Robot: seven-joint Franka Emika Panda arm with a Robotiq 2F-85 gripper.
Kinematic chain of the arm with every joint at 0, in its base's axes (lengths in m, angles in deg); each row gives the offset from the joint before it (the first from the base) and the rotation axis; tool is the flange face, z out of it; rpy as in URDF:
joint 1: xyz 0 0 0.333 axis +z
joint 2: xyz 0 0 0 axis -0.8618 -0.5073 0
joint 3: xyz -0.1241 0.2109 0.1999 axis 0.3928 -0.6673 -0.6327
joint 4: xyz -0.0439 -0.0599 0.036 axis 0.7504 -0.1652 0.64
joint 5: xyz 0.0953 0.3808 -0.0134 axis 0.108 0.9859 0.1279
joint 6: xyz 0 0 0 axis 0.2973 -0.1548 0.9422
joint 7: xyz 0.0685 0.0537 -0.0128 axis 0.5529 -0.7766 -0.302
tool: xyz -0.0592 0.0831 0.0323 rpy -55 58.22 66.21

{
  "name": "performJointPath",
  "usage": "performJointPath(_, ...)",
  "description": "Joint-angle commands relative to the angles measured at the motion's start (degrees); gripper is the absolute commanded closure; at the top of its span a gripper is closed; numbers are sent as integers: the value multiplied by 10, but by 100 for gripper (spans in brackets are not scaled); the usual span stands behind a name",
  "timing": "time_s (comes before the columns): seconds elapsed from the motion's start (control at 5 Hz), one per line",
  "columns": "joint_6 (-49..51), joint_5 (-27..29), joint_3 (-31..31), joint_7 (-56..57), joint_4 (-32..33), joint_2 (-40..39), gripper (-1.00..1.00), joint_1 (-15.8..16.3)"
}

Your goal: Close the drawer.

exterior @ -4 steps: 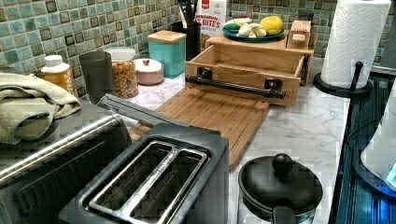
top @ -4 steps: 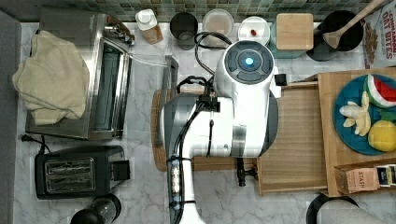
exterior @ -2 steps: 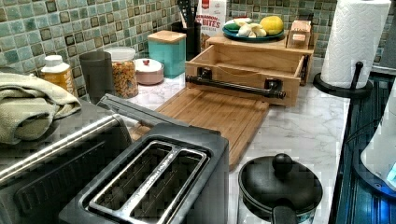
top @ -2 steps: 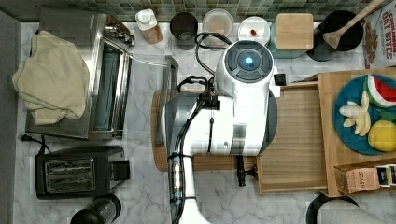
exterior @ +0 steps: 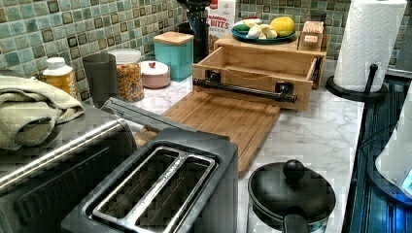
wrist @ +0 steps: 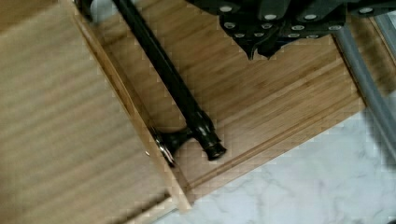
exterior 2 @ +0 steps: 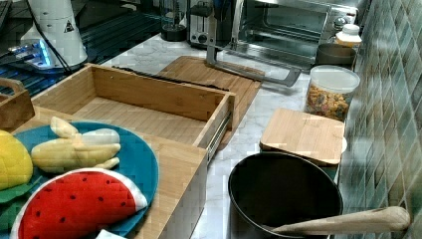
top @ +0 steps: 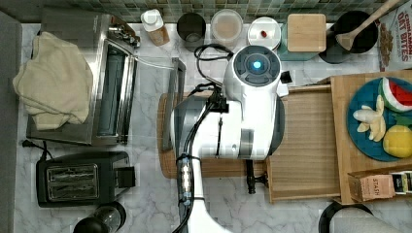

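On the marble counter, the drawer [exterior: 252, 73] stands pulled well out from under the wooden top, over the cutting board [exterior: 223, 119]. We judge it light, stiff and free-sliding; a push on its black bar handle [wrist: 163, 79] or front rim should do. Our gripper [wrist: 261, 49] hovers above the board, just beside the handle, untouching; it is nearly closed.

green tiled wall [exterior: 58, 29], marble counter [exterior: 320, 131]
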Motion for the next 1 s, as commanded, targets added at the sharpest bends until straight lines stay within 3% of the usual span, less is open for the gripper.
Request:
performJointPath(0.2,-93,-53,-21,71,116,53,100,51)
performJointPath(0.4,-106,-106,-43,29,134,33,100,59)
performJointPath(0.6,-188,-181,-40,-21,190,36,100,72)
performJointPath(1.0,-275,-253,-34,-50,257,29,100,63)
